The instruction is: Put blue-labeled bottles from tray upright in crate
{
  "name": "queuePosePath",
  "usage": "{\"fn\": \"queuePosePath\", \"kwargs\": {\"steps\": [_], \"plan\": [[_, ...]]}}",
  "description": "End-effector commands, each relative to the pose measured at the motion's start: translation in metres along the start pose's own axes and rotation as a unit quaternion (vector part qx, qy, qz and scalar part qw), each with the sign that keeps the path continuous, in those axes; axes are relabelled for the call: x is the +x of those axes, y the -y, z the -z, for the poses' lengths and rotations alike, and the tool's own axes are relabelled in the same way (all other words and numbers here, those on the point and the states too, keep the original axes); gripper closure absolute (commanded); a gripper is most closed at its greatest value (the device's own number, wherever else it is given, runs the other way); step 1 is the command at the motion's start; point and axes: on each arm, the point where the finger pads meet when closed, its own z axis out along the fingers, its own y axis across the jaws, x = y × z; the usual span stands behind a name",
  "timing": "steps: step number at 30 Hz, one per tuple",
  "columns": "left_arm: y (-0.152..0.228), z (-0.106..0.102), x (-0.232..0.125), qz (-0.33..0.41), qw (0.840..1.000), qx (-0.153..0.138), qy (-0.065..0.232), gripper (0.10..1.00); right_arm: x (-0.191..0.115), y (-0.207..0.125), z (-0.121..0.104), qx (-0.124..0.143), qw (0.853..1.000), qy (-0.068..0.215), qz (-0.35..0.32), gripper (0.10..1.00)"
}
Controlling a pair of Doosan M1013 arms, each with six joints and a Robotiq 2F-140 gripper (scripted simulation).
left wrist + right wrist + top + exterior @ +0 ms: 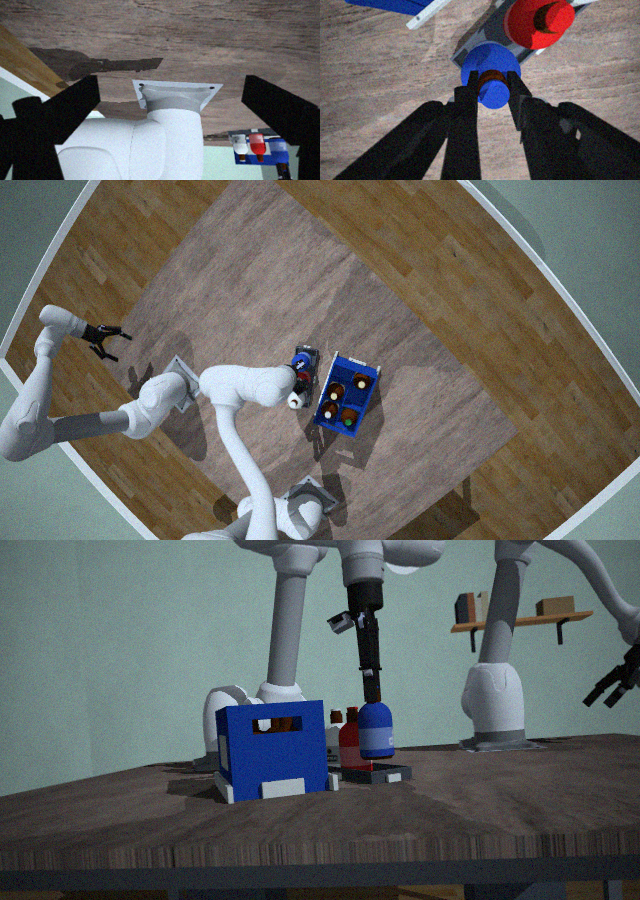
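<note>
From my screen, the tabletop [280, 820] across the lower exterior view looks like dull brown wood, its front edge finely streaked and rough to my eye; the planked floor [450, 255] at the upper right of the top view reads as smoother, warmer wood

I see the crate [366, 368] [280, 755], left of centre in the exterior view, as flat blue plastic, nearly matt; the bottles look smooth, and I get a soft sheen on the red bottle [257, 144] at the lower right of the left wrist view

The arm base [497, 705] at the exterior view's right seems smooth white, like painted metal
</note>
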Motion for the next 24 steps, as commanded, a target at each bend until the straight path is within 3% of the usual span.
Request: {"fn": "queuePosePath", "kwargs": {"steps": [1,24], "plan": [[0.0001,0.0004,0.0,0.0,1.0,0.0,0.0,0.098,-0.0003,0.0001,0.001,0.0,1.0,0.001,0.0,0.999],[0.0001,0.0004,0.0,0.0,1.0,0.0,0.0,0.098,-0.0003,0.0001,0.0073,0.0,1.0,0.001,0.0,0.999]]}}
